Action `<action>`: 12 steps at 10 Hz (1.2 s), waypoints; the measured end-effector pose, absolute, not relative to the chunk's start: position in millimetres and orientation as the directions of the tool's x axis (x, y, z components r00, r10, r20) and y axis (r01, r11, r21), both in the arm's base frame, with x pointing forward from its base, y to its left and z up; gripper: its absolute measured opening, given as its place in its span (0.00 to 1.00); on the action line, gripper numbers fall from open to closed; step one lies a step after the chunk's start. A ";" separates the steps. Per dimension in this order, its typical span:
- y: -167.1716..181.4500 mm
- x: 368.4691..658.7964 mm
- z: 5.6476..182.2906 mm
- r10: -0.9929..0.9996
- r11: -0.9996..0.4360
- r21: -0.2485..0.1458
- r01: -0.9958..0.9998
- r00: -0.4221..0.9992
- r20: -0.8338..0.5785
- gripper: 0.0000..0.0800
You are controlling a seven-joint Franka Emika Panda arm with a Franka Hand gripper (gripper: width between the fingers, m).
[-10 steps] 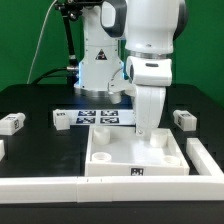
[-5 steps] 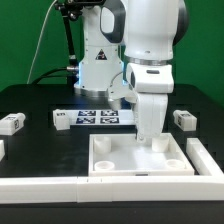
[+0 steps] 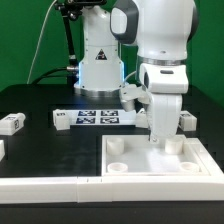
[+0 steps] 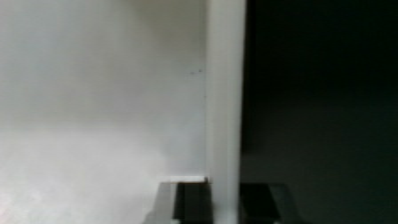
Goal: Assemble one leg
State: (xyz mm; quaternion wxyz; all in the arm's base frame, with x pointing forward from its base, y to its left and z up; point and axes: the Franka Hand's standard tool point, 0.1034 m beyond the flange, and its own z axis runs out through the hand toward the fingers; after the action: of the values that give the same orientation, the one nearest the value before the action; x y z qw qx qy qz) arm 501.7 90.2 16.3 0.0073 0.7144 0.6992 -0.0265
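My gripper (image 3: 163, 139) is shut on the far rim of the large white square panel (image 3: 135, 160), which lies flat on the black table with its round corner sockets up. In the wrist view the two dark fingers (image 4: 191, 202) straddle the panel's raised edge (image 4: 224, 100), with the gripper (image 4: 226, 192) closed on it. One small white leg (image 3: 11, 123) lies at the exterior view's left. Another leg (image 3: 186, 118) lies at the right, partly hidden behind my arm.
The marker board (image 3: 90, 118) lies behind the panel, in front of the robot base. A white rail (image 3: 50, 187) runs along the table's front edge and meets the panel's front side. A further white part (image 3: 2, 149) shows at the left border.
The gripper and the square panel it holds have slid toward the exterior view's right. The panel's near tag is no longer visible. The legs have not moved.
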 end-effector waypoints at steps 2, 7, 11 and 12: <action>89.8 501.6 16.3 0.999 -0.023 -0.027 0.999 0.021 -0.048 0.07; 89.2 501.2 16.0 0.999 -0.023 -0.028 0.999 0.021 -0.049 0.72; 89.0 501.1 15.9 0.999 -0.023 -0.028 0.999 0.022 -0.049 0.81; 89.1 501.2 16.1 0.999 -0.023 -0.028 0.999 0.022 -0.049 0.81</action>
State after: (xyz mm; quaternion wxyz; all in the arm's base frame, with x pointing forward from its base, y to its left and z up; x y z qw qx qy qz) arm 501.2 89.1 16.1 0.0072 0.7148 0.6988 -0.0271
